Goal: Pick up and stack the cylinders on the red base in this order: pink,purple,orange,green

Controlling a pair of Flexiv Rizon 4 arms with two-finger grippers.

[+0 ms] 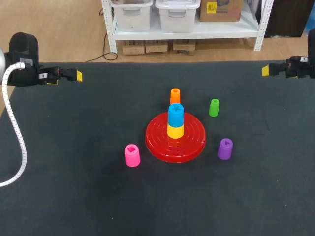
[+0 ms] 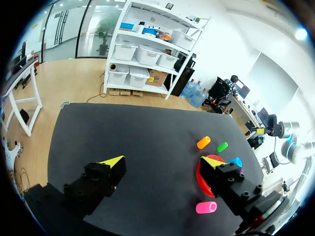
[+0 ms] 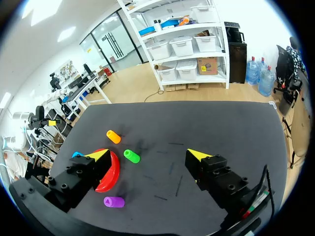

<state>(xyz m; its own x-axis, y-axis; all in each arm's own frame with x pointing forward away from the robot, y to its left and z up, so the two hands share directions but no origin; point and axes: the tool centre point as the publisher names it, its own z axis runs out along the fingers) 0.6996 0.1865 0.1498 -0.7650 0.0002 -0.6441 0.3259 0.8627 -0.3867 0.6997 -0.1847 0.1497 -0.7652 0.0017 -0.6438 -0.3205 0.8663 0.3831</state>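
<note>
A red base lies mid-table with a yellow cylinder and a blue cylinder stacked on its peg. Around it stand the pink cylinder at front left, the purple cylinder at front right, the orange cylinder behind it, and the green cylinder at back right. My left gripper hovers open at the far left edge, far from everything. My right gripper hovers open at the far right edge. In the left wrist view the left gripper is empty; the right gripper is empty too.
The black table mat spreads wide on all sides of the base. A white cable hangs from my left arm over the table's left edge.
</note>
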